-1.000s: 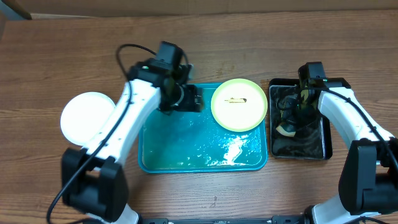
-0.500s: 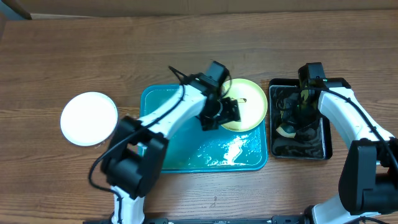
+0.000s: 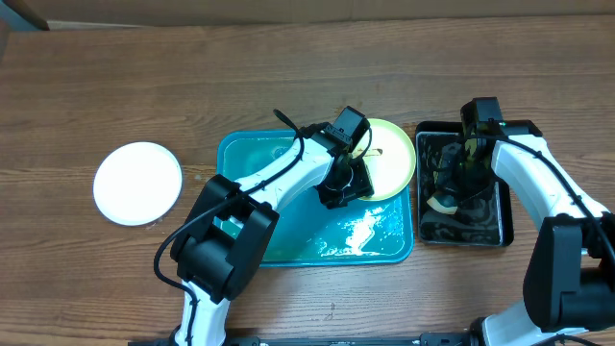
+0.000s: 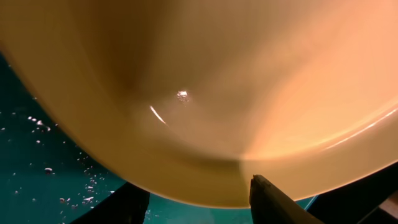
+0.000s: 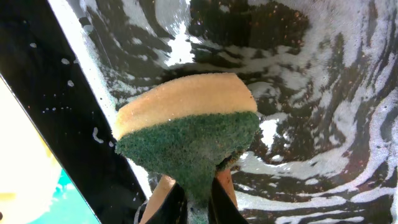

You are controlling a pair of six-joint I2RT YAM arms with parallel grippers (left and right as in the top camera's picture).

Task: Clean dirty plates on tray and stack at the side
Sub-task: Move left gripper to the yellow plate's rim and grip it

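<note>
Overhead view: the left gripper [image 3: 348, 183] reaches across the teal tray [image 3: 307, 240] to the yellow-green plate [image 3: 392, 159], which lies at the tray's far right corner. A brownish streak at the plate's centre marks it as unwashed.

On the left wrist camera the plate's rim fills the frame. The fingers [image 4: 273, 199] are spread apart just at its edge and are not clamped on it, a stance that suggests the arm is lining up to lift or steady the plate for scrubbing. Apart from this plate, the tray holds only a shiny film of water.

A white plate [image 3: 137, 183] sits on the bare table [image 3: 96, 86] to the left, well apart from the tray, in what appears to be the stacking spot. Whether it is one plate or more cannot be told from above.

On the other side, the right gripper [image 5: 193, 199] is pinched tight on a sponge [image 5: 186, 130], yellow foam backed with green scourer. It holds the sponge inside the black tub [image 3: 480, 226] just beside the tray, over dark water streaked with suds, probably to load it with soap and keep it close to the dirty plate.
</note>
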